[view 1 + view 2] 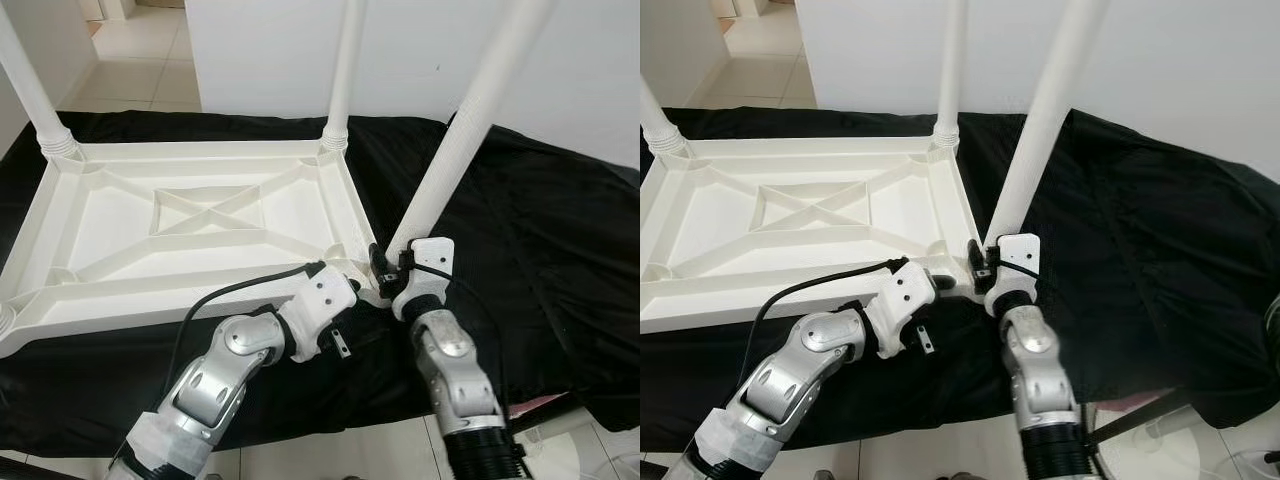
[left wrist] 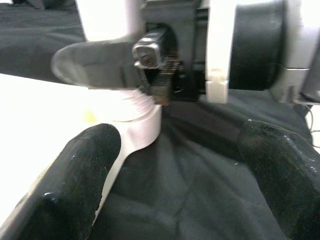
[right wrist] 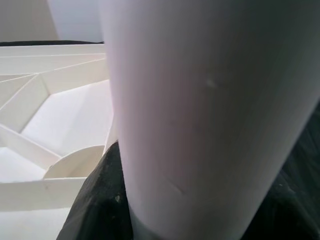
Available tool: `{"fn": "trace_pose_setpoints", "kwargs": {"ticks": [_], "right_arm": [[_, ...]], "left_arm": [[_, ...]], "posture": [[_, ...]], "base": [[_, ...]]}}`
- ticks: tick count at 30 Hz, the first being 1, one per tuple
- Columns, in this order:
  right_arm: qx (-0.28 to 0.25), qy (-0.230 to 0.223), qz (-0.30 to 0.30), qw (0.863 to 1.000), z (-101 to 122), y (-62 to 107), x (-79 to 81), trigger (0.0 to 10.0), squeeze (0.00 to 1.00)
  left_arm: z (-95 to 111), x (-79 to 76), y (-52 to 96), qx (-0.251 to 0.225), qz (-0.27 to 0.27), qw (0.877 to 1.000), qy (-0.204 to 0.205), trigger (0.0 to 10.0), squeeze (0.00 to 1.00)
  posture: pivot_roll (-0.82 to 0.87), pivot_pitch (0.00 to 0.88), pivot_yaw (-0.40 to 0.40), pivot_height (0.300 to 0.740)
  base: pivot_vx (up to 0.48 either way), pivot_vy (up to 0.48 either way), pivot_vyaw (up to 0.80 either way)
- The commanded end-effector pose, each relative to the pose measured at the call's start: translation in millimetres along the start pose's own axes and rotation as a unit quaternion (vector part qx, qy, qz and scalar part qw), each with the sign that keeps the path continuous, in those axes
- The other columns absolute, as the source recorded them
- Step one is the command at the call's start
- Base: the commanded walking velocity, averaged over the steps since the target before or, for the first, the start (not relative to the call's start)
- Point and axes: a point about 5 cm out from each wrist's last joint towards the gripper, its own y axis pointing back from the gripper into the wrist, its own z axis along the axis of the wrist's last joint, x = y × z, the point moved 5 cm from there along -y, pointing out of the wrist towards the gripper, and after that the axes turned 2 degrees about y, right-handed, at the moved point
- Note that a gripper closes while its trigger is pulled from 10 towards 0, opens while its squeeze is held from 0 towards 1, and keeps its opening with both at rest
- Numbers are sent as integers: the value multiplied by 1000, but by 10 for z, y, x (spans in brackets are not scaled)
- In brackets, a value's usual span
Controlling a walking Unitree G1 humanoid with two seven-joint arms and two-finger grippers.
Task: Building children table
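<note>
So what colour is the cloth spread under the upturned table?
Black. The cloth shows best in the left eye view, spread under the white table.

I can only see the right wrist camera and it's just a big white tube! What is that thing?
Observer: It's a table leg standing at the near right corner of the upside-down table top. The right gripper grips it at its base.
Operator: Are there more legs?
Observer: Yes, a far left leg and a far right leg stand up at the far corners.
Operator: What's the other hand doing?
Observer: The left gripper is open, right beside that same corner, over the black cloth.
</note>
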Motion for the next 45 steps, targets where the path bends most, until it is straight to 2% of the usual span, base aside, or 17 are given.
{"fn": "trace_pose_setpoints", "kwargs": {"ticks": [1,7,11,12,14,15,20,21,23,24,30,33,35,39,42,45], "right_arm": [[26,-19,-39,999,-113,61,-88,10000,0],[28,-32,-50,998,-97,87,-11,10000,0],[22,-21,-47,998,-59,71,-57,10000,8],[21,-21,-49,998,-56,75,-77,10000,812],[22,-21,-50,998,-57,79,-89,10000,812],[21,-16,-50,998,-56,81,-99,10000,1000],[20,0,-31,999,-50,63,-118,10000,1000],[21,9,-19,1000,-54,55,-127,10000,784],[22,11,-16,1000,-55,53,-128,10000,784],[18,19,0,1000,-42,42,-132,10000,0],[8,47,93,995,-3,21,-77,10000,0],[6,62,119,991,1,13,-76,10000,0],[8,86,179,980,-15,-23,-97,10000,0],[6,94,198,976,-15,-47,-96,10000,0],[7,94,244,965,-17,-87,-32,10000,0],[9,94,256,962,-23,-99,-18,10000,0]], "left_arm": [[-28,50,-7,6,20,1000,3,10000,0],[-13,77,-4,2,23,1000,-2,10000,0],[-1,65,-8,0,18,1000,-9,10000,0],[2,64,-7,-1,17,1000,-10,10000,0],[3,64,-7,-1,17,1000,-10,10000,0],[7,73,-8,-2,19,1000,-10,10000,0],[13,103,-13,-2,25,1000,-8,10000,0],[11,122,-7,-2,28,1000,-9,10000,0],[10,126,-5,-1,29,1000,-10,10000,0],[11,132,-4,-1,30,1000,-10,10000,0],[12,142,4,-2,30,999,-12,10000,0],[12,139,4,-2,29,999,-13,10000,0],[11,122,-2,-2,26,1000,-13,10000,0],[11,98,-14,-2,22,1000,-14,10000,0],[15,38,-47,-3,9,1000,-16,10000,0],[18,21,-55,-4,6,1000,-15,10000,0]], "posture": [[-35,92,-81,740],[-44,90,-76,740],[-47,87,-75,740],[-47,87,-75,740],[-47,87,-75,740],[-48,86,-76,740],[-48,86,-79,740],[-48,86,-79,740],[-48,86,-79,740],[-45,84,-79,740],[-44,83,-78,740],[-41,80,-79,740],[-40,75,-75,740],[-38,73,-74,740],[-40,69,-70,740],[-40,69,-70,740]], "base": [[0,0,0],[0,0,0],[0,0,0],[0,0,0],[0,0,0],[0,0,0],[0,0,0],[0,0,0],[0,0,0],[0,0,0],[0,0,0],[0,0,0],[0,0,0],[0,0,0],[0,0,0],[0,0,0]]}}
